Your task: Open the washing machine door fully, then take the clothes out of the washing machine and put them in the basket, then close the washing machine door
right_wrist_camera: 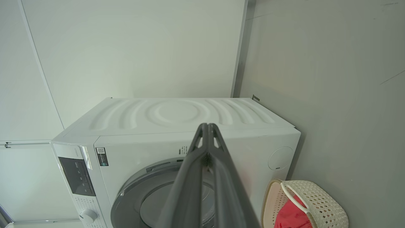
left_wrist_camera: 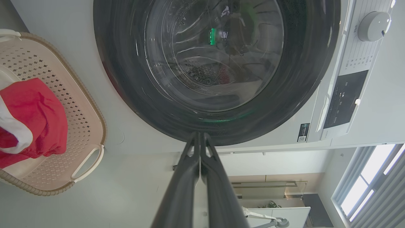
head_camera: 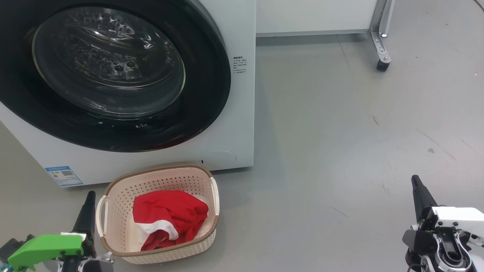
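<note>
- Large round washing machine door [head_camera: 109, 68], with a glossy black rim around a bulging clear glass bowl: sits flush against the front of the big white front-loading washing machine [head_camera: 240, 113].
- Perforated steel drum [left_wrist_camera: 202, 72]: visible through the door glass.
- Cream rectangular plastic basket [head_camera: 159, 172], with perforated sides, a brown woven-look rim and two side handles: stands upright on the grey floor [head_camera: 340, 132], directly below the door and close to the machine's lower front. I cannot tell whether it touches the machine.
- Bright red fabric clothes [head_camera: 166, 215] with white trim: bunched inside the basket and lying below its rim, covering much of the bottom.
- Left gripper [left_wrist_camera: 200, 139]: two long dark fingers pressed together along their length, nothing between them. In the head view it sits at the lower left, just beside the basket's left handle and apart from it. A green housing [head_camera: 45, 249] lies beneath it.
- Right gripper [right_wrist_camera: 208, 126]: fingers pressed together and empty. In the head view it is at the lower right over bare floor, well apart from the machine and the basket.
- Small blue label sticker [head_camera: 64, 175]: on the lower left of the machine's front.
- Round grey dial [left_wrist_camera: 373, 22] and dark control panel [left_wrist_camera: 346, 98]: on the machine's front, past the far edge of the door from the basket.
- Black caster wheel [head_camera: 382, 67] under a metal leg: on the floor at the upper right of the head view, away from the machine.
</note>
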Tool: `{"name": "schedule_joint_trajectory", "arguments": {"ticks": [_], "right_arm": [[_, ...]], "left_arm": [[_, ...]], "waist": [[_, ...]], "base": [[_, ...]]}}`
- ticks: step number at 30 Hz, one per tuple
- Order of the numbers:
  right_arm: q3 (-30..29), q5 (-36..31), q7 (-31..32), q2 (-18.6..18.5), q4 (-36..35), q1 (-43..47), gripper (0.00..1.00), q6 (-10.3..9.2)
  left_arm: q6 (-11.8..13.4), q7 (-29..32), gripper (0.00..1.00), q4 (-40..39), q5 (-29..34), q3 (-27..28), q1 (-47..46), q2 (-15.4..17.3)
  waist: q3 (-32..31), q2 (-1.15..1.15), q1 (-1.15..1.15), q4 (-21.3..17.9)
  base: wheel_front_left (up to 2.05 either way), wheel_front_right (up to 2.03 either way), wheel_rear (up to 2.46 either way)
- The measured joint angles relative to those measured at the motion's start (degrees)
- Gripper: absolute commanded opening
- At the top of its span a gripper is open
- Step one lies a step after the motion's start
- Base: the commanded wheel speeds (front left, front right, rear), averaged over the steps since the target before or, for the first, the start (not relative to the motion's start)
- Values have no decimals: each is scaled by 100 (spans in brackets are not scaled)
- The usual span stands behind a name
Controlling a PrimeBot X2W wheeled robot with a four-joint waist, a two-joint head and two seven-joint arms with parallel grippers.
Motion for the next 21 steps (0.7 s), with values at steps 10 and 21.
{"name": "schedule_joint_trajectory", "arguments": {"ticks": [10,21], "right_arm": [[-5,0,40,0,2,-1,0,0],[-9,0,41,0,3,-5,0,1]], "left_arm": [[0,0,0,0,0,1,-1,0],[0,0,0,0,0,3,-2,0]], "waist": [[0,0,0,0],[0,0,0,0]], "base": [[0,0,0],[0,0,0]]}}
